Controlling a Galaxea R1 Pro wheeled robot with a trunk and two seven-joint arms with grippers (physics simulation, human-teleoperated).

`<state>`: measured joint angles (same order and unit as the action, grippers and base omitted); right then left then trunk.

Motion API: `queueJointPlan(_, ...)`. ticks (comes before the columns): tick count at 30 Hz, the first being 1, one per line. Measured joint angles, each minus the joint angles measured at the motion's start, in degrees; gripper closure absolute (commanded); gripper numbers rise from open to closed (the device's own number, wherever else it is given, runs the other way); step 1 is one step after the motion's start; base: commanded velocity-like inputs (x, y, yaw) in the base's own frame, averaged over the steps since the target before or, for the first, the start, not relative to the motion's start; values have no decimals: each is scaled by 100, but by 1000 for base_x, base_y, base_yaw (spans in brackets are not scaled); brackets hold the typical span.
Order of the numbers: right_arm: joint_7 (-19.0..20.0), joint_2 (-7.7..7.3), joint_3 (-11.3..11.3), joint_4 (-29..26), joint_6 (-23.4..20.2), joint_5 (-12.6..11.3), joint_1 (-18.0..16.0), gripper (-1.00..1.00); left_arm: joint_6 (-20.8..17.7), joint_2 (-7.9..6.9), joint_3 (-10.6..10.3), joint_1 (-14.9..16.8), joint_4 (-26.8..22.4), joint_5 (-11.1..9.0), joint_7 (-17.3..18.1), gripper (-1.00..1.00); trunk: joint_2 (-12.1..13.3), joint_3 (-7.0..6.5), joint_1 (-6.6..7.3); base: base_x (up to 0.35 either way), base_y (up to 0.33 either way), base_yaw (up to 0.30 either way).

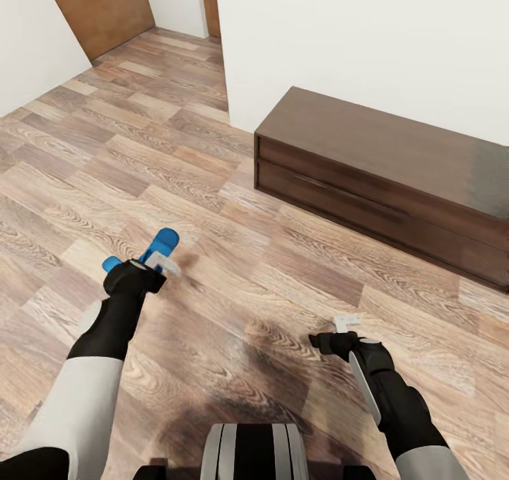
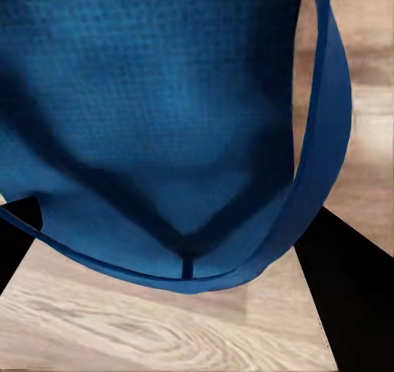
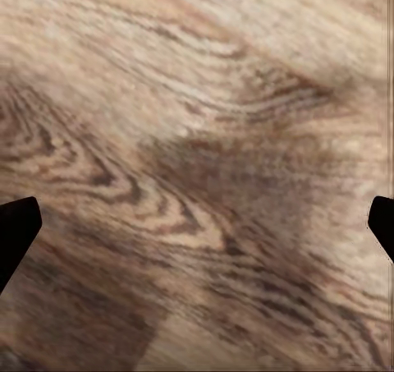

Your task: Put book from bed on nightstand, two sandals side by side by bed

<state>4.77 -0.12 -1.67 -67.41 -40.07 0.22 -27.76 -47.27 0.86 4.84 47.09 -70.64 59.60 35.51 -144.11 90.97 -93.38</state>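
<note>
Sandal rides clamped in the left pincer for carrying bedward, while the right pincer hangs open, empty, above the floor.

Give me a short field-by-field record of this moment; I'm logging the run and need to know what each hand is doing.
setting: wood-plank floor, white walls
furniture: low dark-brown cabinet against the wall, ahead and to the right
left hand: shut on a blue sandal, held above the floor
sandal close-up: blue sole and strap right before the left wrist camera
right hand: open, holding nothing, its tips wide apart over bare floor
doorway: brown door at far left
</note>
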Motion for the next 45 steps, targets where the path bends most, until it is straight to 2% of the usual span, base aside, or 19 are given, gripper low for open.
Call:
queueJointPlan(4,-11,-6,12,-38,-86,-3,-2,-100,-18,31,584,0,-507,-135,-28,100,5,-89,11,0,0,0)
queueJointPlan(6,-15,-11,12,-48,-124,-1,-2,-100,-37,166,935,-9,-830,-369,-49,100,8,-133,15,0,0,0)
queueJointPlan(7,-16,-14,12,-50,-127,-1,-1,-100,-39,201,1033,-13,-891,-420,-74,100,9,-155,18,0,0,0)
queueJointPlan(9,-16,-20,13,-53,-135,-2,-3,-100,-4,330,1437,-31,-1102,-548,-307,100,12,-199,23,0,0,0)
queueJointPlan(10,-17,-21,13,-54,-138,-1,-4,-100,30,401,1654,-50,-1199,-709,-528,100,13,-222,26,0,0,0)
queueJointPlan(12,-17,-25,14,-59,-139,-1,-5,-100,143,448,1792,-97,-1286,-1041,-789,100,16,-266,31,0,0,0)
queueJointPlan(14,-17,-27,17,-84,-140,-1,-4,-100,365,466,1839,-265,-1378,-1232,-989,100,19,-310,36,0,0,0)
queueJointPlan(15,-17,-28,17,-101,-140,-1,-3,-100,466,471,1849,-348,-1423,-1304,-1067,100,20,-332,39,0,0,0)
queueJointPlan(17,-17,-29,21,-173,-142,-1,-6,-100,935,481,1874,-659,-1563,-1569,-1391,100,23,-376,44,0,0,0)
queueJointPlan(20,-17,-28,16,-226,-141,2,-2,-100,1413,488,1882,-1161,-1669,-2315,-1904,100,27,-442,51,0,0,0)
queueJointPlan(21,-20,-28,15,-231,-141,4,-3,-100,1470,495,1864,-1288,-1696,-2440,-2035,100,28,-465,54,0,0,0)
queueJointPlan(26,-39,-25,14,-239,-136,6,-5,-100,1549,620,1616,-1773,-1748,-2651,-2486,100,35,-576,67,0,0,0)
queueJointPlan(29,-51,-24,14,-217,-139,7,-2,-100,1549,651,1494,-2042,-1714,-3005,-2668,100,39,-642,74,0,0,0)
queueJointPlan(31,-52,-22,13,-313,-199,7,2,-100,1381,660,1068,-2119,-1707,-3357,-2757,100,42,-687,80,0,0,0)
queueJointPlan(32,-46,-27,20,-412,-271,-6,5,-100,1203,658,660,-2150,-1670,-3524,-2801,100,43,-709,82,0,0,0)
queueJointPlan(33,-42,-34,29,-413,-279,-16,5,-100,1103,654,410,-2187,-1525,-3769,-2823,100,45,-731,84,0,0,0)
queueJointPlan(34,-42,-36,31,-450,-270,-15,9,-100,1088,608,410,-2231,-1279,-4055,-2838,100,46,-753,87,0,0,0)
queueJointPlan(40,-56,-34,56,-456,-281,-20,15,-100,1085,619,437,-2235,-1023,-4107,-2880,100,54,-886,103,0,0,0)
queueJointPlan(45,-39,-35,46,-440,-278,-6,19,-100,1058,591,670,-2233,-1030,-4096,-2989,100,60,-997,116,0,0,0)
